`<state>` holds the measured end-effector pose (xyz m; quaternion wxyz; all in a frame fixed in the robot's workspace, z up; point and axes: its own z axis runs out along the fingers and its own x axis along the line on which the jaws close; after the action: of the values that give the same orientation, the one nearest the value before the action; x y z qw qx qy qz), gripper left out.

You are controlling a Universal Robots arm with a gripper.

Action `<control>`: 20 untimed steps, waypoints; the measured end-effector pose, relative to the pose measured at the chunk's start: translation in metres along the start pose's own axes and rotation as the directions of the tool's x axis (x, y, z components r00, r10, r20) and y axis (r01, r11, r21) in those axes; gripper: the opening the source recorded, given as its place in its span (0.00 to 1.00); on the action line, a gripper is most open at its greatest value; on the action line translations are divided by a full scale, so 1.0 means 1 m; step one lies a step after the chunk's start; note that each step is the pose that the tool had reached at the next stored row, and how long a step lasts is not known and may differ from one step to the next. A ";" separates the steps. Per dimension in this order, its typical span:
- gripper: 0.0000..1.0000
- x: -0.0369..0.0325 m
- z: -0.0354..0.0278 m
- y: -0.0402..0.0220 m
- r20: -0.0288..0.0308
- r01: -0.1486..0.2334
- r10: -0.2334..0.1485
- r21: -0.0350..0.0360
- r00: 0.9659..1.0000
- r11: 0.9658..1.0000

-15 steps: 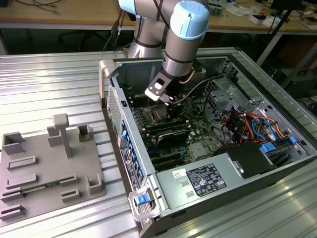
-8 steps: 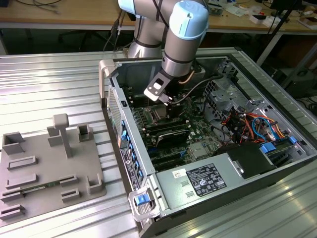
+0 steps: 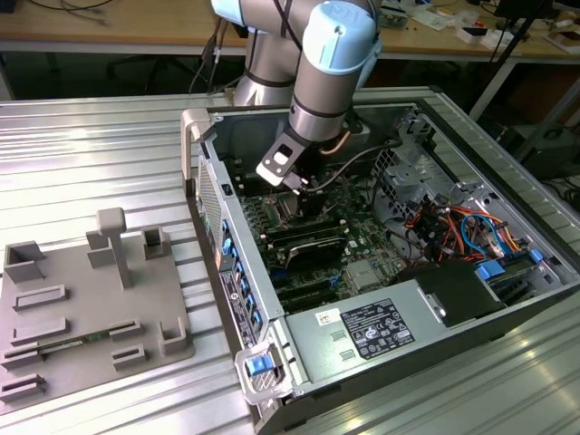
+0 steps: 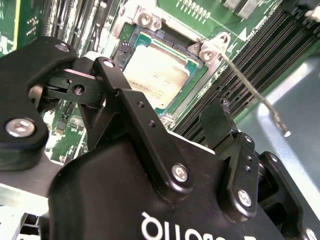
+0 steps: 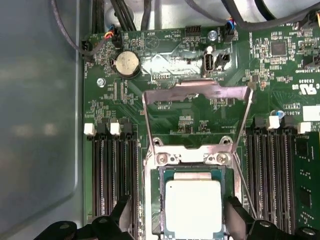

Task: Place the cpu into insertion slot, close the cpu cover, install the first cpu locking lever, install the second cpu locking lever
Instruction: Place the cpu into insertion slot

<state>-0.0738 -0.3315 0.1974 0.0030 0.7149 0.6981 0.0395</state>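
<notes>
Robot arm [image 3: 331, 63] reaches down into an open desktop computer case [image 3: 237, 272] lying on a ribbed metal table [image 3: 91, 145], seen in the exterior view with a grey moulded fixture tray [image 3: 82, 299] on the table at the exterior view's left. The black gripper [image 3: 304, 192] hangs low over the green motherboard [image 3: 362, 263] near the middle of the case.

In both wrist views the cpu [image 5: 192, 207] [image 4: 155, 75], its dull silver top facing up, lies flat inside the insertion slot [image 5: 156, 200] on the board. The gripper [image 5: 179, 212] [image 4: 165, 85] sits directly above it with its jaws spread wide, one of its fingers [image 5: 122, 210] on each side of the chip and nothing pinched between them; whether they touch the slot frame cannot be told.

The cpu cover [image 5: 200, 91], a thin silvery frame with a square window, is open and tipped back from the slot, hinged at the slot's edge, the board showing through its window. In the second wrist view a thin wire locking lever [image 4: 250, 92] angles out from a corner of the slot across the black memory slots [image 4: 250, 55], unlatched. A round coin cell battery [image 5: 126, 63] sits beyond the cover's far edge.
</notes>
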 end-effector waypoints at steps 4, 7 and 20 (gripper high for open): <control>0.84 -0.0011 -0.0002 -0.0028 -0.002 0.002 -0.002 0.000 1.000 1.000; 0.84 -0.0012 -0.0001 -0.0028 -0.003 0.003 -0.003 0.000 1.000 1.000; 0.84 -0.0008 -0.0078 -0.0023 0.008 0.004 -0.004 0.000 1.000 1.000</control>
<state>-0.0766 -0.3327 0.2050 0.0057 0.7138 0.6994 0.0368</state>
